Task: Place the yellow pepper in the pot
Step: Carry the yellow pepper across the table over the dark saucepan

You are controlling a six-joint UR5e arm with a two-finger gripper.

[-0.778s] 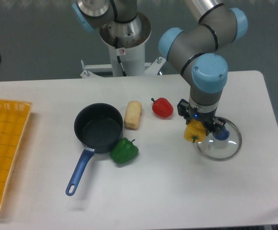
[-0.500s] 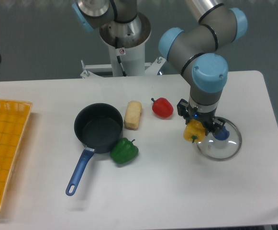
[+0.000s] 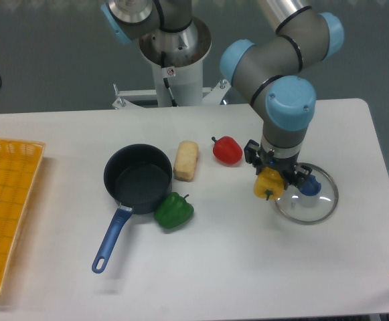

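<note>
My gripper (image 3: 269, 178) points straight down at the right of the table and is shut on the yellow pepper (image 3: 268, 185), which hangs well above the table at the left rim of the glass lid. The pot (image 3: 138, 178), a dark round saucepan with a long blue handle (image 3: 112, 236), stands empty at centre left, well to the left of the gripper. My fingers are mostly hidden behind the pepper and the wrist.
A round glass lid (image 3: 308, 194) with a blue knob lies under and right of the gripper. A red pepper (image 3: 227, 150) and a tan bread-like block (image 3: 186, 160) lie between gripper and pot. A green pepper (image 3: 174, 210) touches the pot's front. A yellow basket (image 3: 7, 210) is at the far left.
The gripper with the yellow pepper has shifted slightly to the left, away from the lid. Nothing else has moved.
</note>
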